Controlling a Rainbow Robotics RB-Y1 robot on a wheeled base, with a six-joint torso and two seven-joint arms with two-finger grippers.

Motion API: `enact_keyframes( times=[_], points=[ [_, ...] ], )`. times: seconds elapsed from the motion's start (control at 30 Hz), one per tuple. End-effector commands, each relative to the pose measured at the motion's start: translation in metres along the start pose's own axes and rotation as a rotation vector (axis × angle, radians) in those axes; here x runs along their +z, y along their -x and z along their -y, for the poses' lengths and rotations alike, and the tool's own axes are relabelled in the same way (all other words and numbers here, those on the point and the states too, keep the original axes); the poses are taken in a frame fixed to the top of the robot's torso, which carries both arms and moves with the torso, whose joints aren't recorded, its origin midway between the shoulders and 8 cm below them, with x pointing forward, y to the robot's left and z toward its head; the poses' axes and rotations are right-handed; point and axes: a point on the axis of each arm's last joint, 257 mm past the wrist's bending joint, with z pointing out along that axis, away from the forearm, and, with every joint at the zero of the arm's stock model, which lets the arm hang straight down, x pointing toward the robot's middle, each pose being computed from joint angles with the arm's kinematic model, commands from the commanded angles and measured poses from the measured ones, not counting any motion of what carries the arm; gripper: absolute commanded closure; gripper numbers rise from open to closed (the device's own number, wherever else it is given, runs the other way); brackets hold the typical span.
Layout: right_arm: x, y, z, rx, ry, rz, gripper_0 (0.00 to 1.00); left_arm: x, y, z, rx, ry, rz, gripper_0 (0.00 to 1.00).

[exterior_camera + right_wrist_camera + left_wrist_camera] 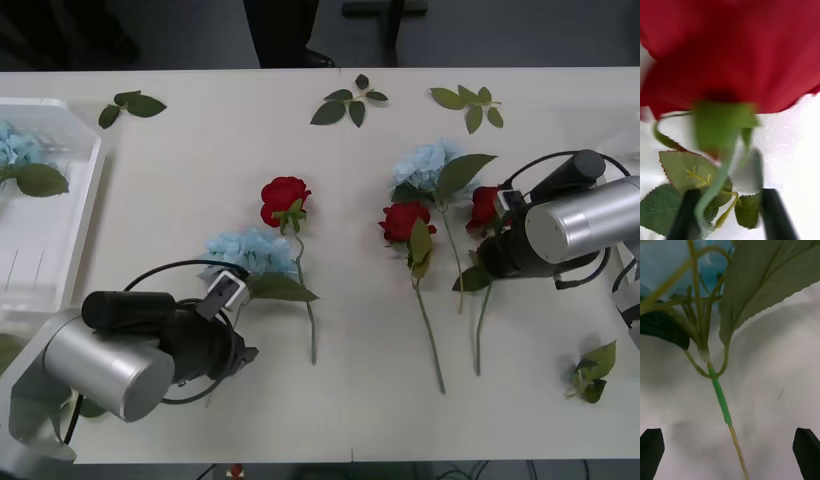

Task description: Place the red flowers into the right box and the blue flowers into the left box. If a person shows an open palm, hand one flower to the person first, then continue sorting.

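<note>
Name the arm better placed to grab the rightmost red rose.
Right. The right gripper is at the rightmost red rose, black fingers open astride its stem. The left gripper straddles a blue flower stem.

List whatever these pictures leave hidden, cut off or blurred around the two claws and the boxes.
- Front view: the left arm's body covers the left claw and the stem of the blue flower beneath it.
- Front view: the right arm hides the right claw and part of the red rose.
- Right wrist view: the bloom is blurred, so contact with the stem is unclear.
- Front view: the left box is cut by the picture's edge.
</note>
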Motion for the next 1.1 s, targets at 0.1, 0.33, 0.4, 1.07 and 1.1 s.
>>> enact_keyframes(
  times=[0.1, 0.33, 0.4, 1.07, 1.1],
  points=[
    [-0.007, 0.013, -0.012, 0.035, 0.032, 0.03, 1.0, 0.013, 0.036, -0.005, 0.006, 0.026, 0.038, 0.18],
    [-0.024, 0.028, -0.008, 0.029, 0.041, 0.067, 1.0, 0.016, 0.046, -0.01, -0.011, 0.039, 0.046, 1.0],
    [-0.039, 0.033, -0.002, 0.018, 0.032, 0.079, 1.0, 0.015, 0.046, -0.01, -0.017, 0.038, 0.047, 1.0],
    [-0.196, 0.068, 0.199, -0.015, -0.128, 0.197, 1.0, -0.127, 0.118, -0.133, -0.041, 0.273, 0.16, 1.0],
    [-0.198, 0.07, 0.208, -0.014, -0.137, 0.196, 1.0, -0.139, 0.124, -0.142, -0.05, 0.292, 0.168, 1.0]
  ],
)
